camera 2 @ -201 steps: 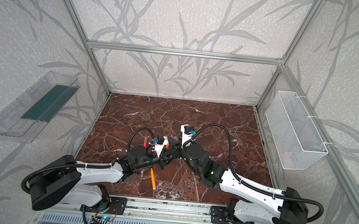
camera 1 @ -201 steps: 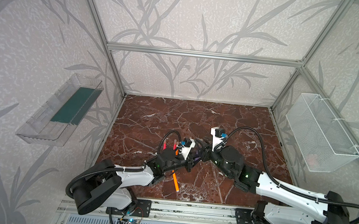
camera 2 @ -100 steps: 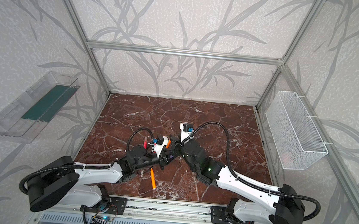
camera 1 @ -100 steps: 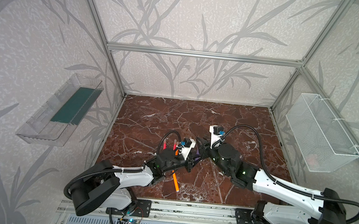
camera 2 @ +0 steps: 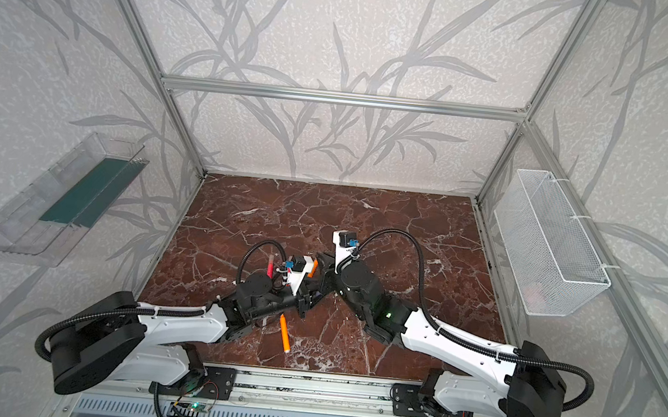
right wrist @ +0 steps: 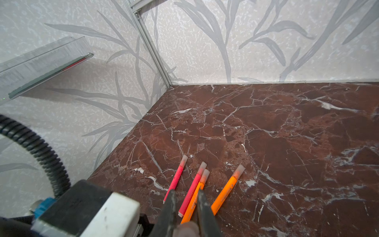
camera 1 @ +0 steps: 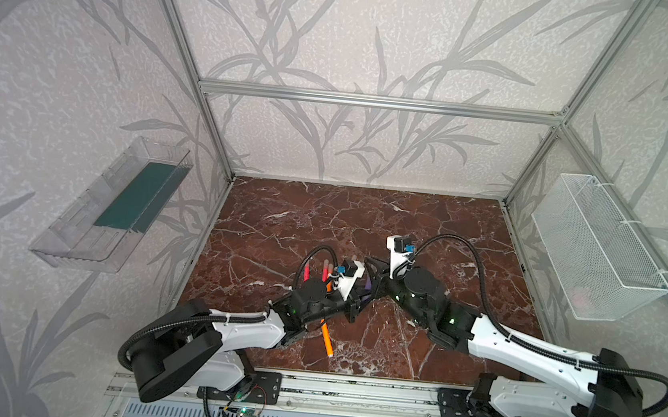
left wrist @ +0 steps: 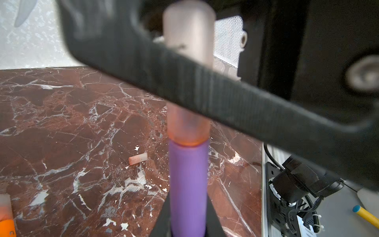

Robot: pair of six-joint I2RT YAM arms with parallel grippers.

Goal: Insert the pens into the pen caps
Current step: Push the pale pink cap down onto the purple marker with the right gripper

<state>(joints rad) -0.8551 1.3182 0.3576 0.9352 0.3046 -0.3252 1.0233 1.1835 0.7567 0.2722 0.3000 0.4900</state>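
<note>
Marble desk (camera 1: 426,227) is being worked over by both arms. Purple pen (left wrist: 187,184) is being gripped in the closed left end effector (left wrist: 187,217). Pen cap (left wrist: 188,41), sitting on that pen's tip, is being pinched by the closed right end effector (right wrist: 185,195). Four capped pens (right wrist: 192,186) are lying on the desk just beyond the right end effector's fingertips. Orange pen (camera 1: 326,338) is lying behind the left end effector. Loose cap (left wrist: 138,158) is lying ahead of it, apart.

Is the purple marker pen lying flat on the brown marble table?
No, the left gripper grips the purple marker pen above the marble table, its tip in a pale cap.
</note>
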